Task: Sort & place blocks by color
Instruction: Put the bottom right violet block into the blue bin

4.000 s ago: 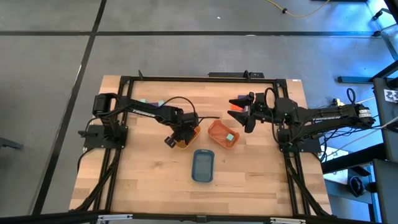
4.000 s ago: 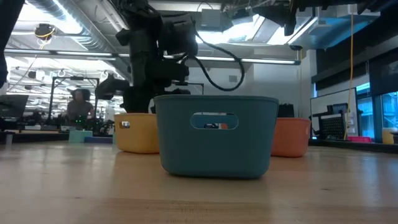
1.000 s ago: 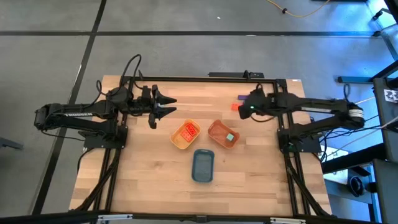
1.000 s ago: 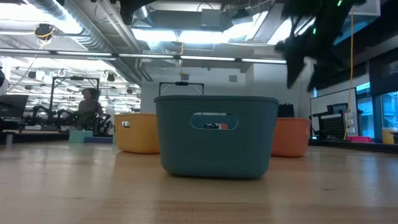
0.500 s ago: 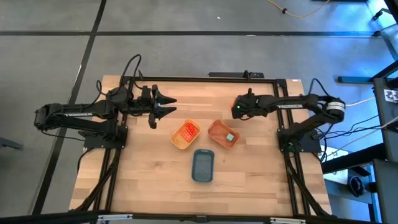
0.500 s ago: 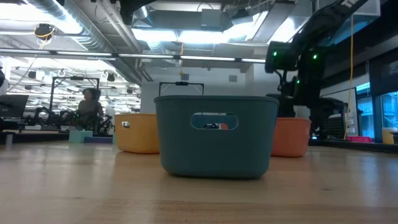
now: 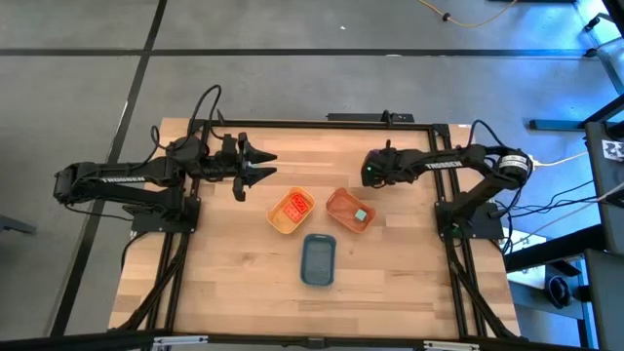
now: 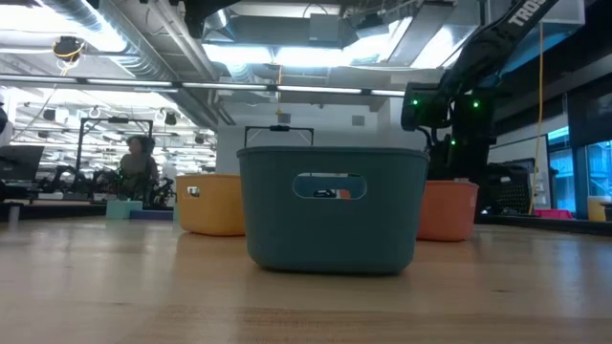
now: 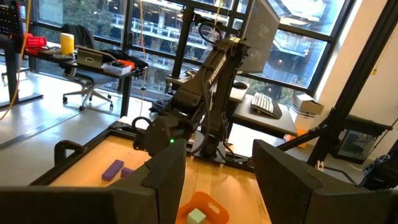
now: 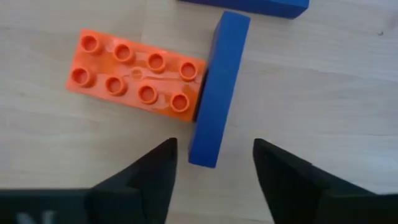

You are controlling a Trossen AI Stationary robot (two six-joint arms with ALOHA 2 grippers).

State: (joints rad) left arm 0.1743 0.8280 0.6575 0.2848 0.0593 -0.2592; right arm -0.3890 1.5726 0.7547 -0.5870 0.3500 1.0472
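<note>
While the pale wooden table (image 7: 234,283) is the biggest thing here, the risk sits near its far right corner, where the right arm reaches down to the loose blocks.

The left arm waits over the far left part of the table, its left gripper (image 7: 261,164) lifted clear with fingers parted and holding nothing.

Three small plastic trays sit mid-table: a teal-blue tray (image 7: 318,259) nearest the front edge, and behind it a yellow tray (image 7: 281,220) already holding red-orange bricks (image 7: 296,206) and an orange tray (image 7: 343,209) holding a pale teal brick (image 7: 361,214).

The right gripper (image 10: 211,163) hovers low over the boards with its dark fingers partway apart, straddling one end of a narrow blue-purple block (image 10: 219,87). It grips nothing yet, as I judge it.

That block stands on edge and touches the short end of a studded orange brick (image 10: 137,77) lying flat. Another blue-purple block (image 10: 249,5) lies just beyond.

The trouble I foresee is that only the end of the narrow block sits between the fingers. A pinch there could let it swivel or tip, and one finger coming down beside the orange brick may nudge it or drag it along. Lifting both would spoil the colour sort. Neither filled tray matches this block's colour, so dropping it in one is a further risk.
</note>
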